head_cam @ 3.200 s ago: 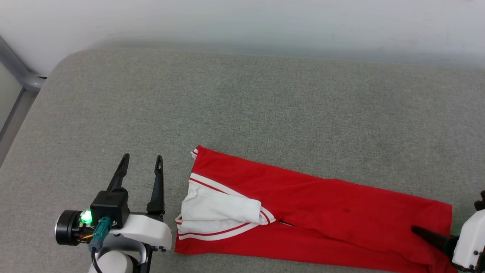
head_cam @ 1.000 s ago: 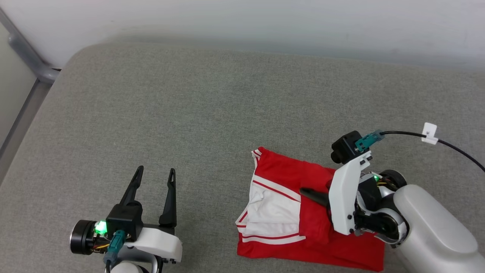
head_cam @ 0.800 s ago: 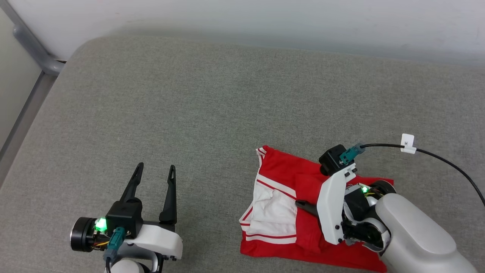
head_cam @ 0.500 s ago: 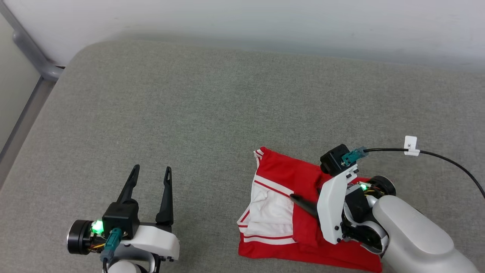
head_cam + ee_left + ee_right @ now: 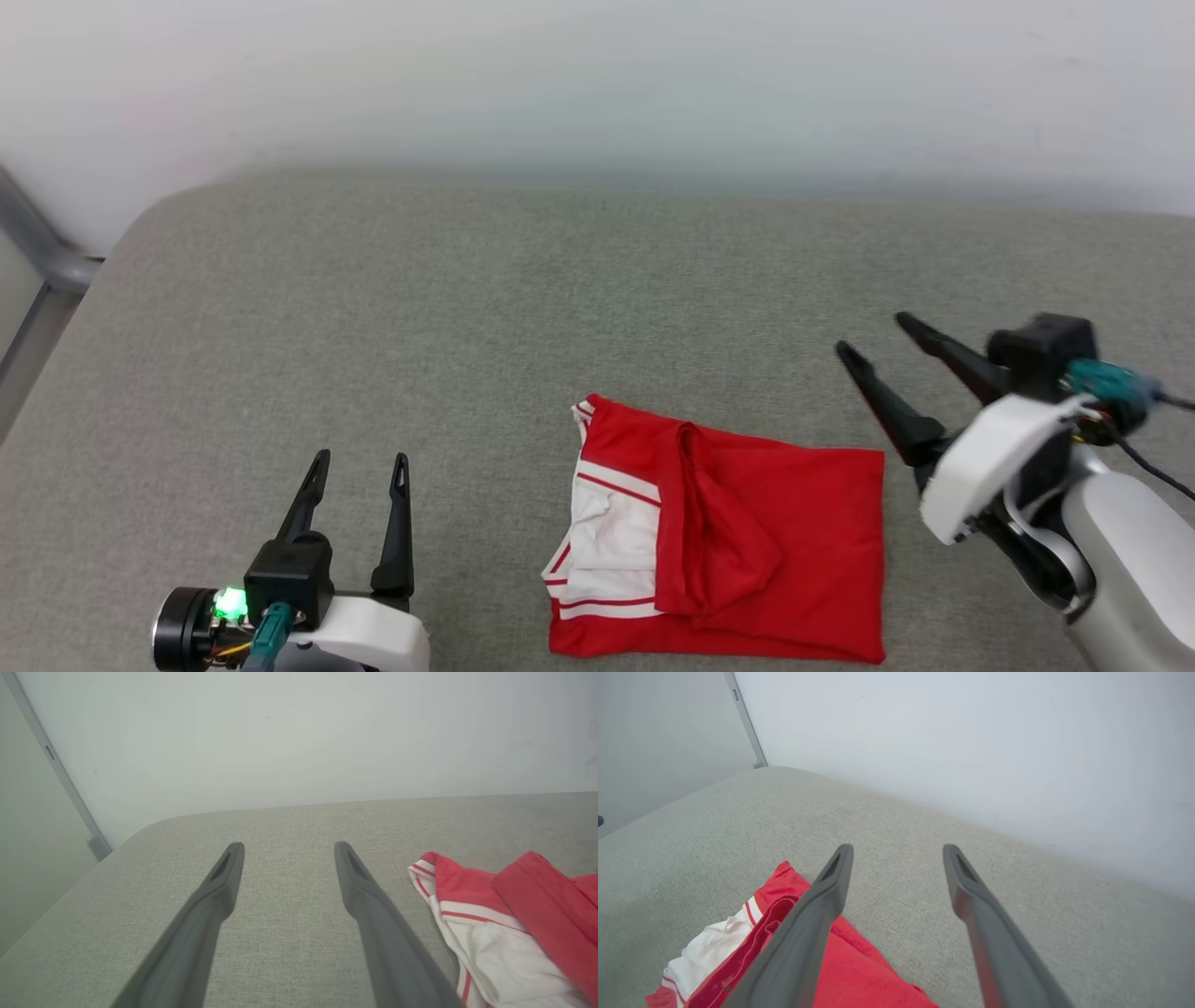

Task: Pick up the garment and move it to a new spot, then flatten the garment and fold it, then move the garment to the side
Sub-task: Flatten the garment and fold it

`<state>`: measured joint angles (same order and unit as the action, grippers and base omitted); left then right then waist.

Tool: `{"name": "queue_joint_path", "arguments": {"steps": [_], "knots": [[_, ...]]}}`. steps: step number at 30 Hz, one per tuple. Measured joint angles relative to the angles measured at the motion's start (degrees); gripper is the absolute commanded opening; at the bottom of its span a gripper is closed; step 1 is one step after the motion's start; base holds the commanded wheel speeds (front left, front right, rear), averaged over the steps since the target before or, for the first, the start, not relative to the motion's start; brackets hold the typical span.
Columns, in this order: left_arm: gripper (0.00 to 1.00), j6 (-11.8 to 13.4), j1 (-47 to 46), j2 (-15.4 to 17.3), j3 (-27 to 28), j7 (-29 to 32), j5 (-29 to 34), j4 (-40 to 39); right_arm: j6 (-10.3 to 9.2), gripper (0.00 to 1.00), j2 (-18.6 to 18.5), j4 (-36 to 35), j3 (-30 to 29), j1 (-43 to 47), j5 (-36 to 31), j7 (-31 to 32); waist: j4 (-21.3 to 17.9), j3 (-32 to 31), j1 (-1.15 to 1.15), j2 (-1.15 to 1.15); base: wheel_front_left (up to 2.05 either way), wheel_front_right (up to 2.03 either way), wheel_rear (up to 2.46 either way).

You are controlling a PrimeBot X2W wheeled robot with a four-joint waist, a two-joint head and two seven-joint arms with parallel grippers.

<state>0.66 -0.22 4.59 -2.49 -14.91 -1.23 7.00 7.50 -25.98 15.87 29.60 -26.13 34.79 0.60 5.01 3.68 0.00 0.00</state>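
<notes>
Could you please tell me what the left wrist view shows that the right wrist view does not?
From the left wrist: the left end effector, open over bare grey cushion, with the red T-shirt lying clear to its right. From the right wrist: the right end effector, open, one finger crossing in front of the T-shirt. In both: the T-shirt's white sleeve and striped trim, the cushion, the pale wall, a grey metal post.

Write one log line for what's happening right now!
garment: red fabric T-shirt with white striped sleeve, folded on grey fabric cushion | left tool: open, empty | right tool: open, empty, clear of shirt
</notes>
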Motion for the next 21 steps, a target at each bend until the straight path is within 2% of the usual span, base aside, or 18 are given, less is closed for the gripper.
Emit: {"name": "queue_joint_path", "arguments": {"steps": [7,10,15,21], "knots": [[1.00,0.08,1.75,0.29,0.76,-0.07,-0.05,-0.55,0.00,1.00,3.66,-0.96,-14.23,9.43,-10.13,-8.48,-2.21,-2.20,0.00,0.00,0.00,0.00,0.00],[1.00,0.09,2.55,0.41,0.88,-0.07,-0.04,-0.86,0.00,1.00,6.82,-2.12,-19.05,13.57,-13.62,-10.54,-2.86,-3.28,0.00,0.00,0.00,0.00,0.00],[1.00,0.16,3.77,0.47,0.88,-0.07,-0.01,-1.76,0.01,1.00,11.16,-5.37,-24.63,19.51,-19.29,-13.08,-3.82,-4.58,0.00,0.00,0.00,0.00,0.00],[1.00,0.19,5.32,0.73,1.07,-0.08,-0.02,-2.82,0.01,1.00,15.81,-8.08,-28.29,25.48,-21.21,-14.47,-4.32,-5.71,-0.01,0.00,0.00,0.00,0.00]]}}
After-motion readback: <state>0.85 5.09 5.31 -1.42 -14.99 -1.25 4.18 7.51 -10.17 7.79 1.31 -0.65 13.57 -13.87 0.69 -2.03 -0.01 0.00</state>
